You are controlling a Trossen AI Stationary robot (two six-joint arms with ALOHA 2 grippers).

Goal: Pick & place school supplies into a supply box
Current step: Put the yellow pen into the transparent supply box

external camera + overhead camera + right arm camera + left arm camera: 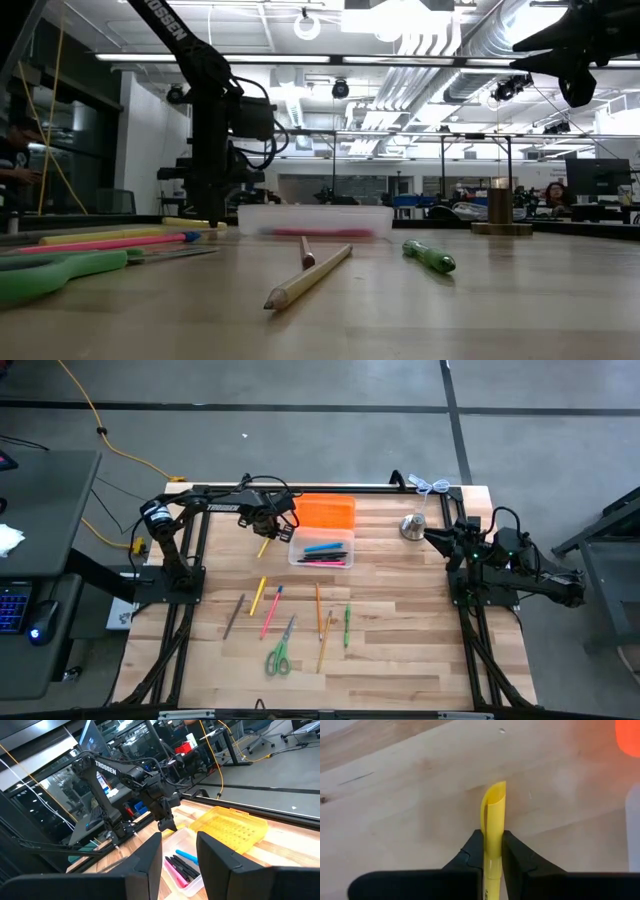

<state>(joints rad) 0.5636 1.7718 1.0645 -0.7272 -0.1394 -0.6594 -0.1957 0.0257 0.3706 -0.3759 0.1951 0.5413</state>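
Note:
My left gripper point(268, 532) stands left of the supply box point(322, 548), pointing down, shut on a yellow marker point(493, 827). The clear box holds blue, pink and dark pens, and its orange lid point(325, 512) lies open behind it. On the wood nearer the front lie a dark pencil point(234, 616), a yellow pen point(257, 596), a pink pen point(271, 612), an orange pencil point(318, 608), a wooden pencil point(325, 640), a green pen point(347, 626) and green-handled scissors point(280, 652). My right gripper point(177, 855) waits open at the table's right side, holding nothing. My left gripper pinches the yellow marker's barrel point(493, 851) between its two fingers point(470, 855), coming from above and pointing down. The marker runs across the fingers and sticks out beside them, roughly level with the wood. It looks lifted clear of the table.
A silvery bell-like object point(413, 525) stands right of the box, near my right arm. Black frame rails run along the table's far edge point(330, 488) and both sides. Bare wood lies between the box and the row of pens.

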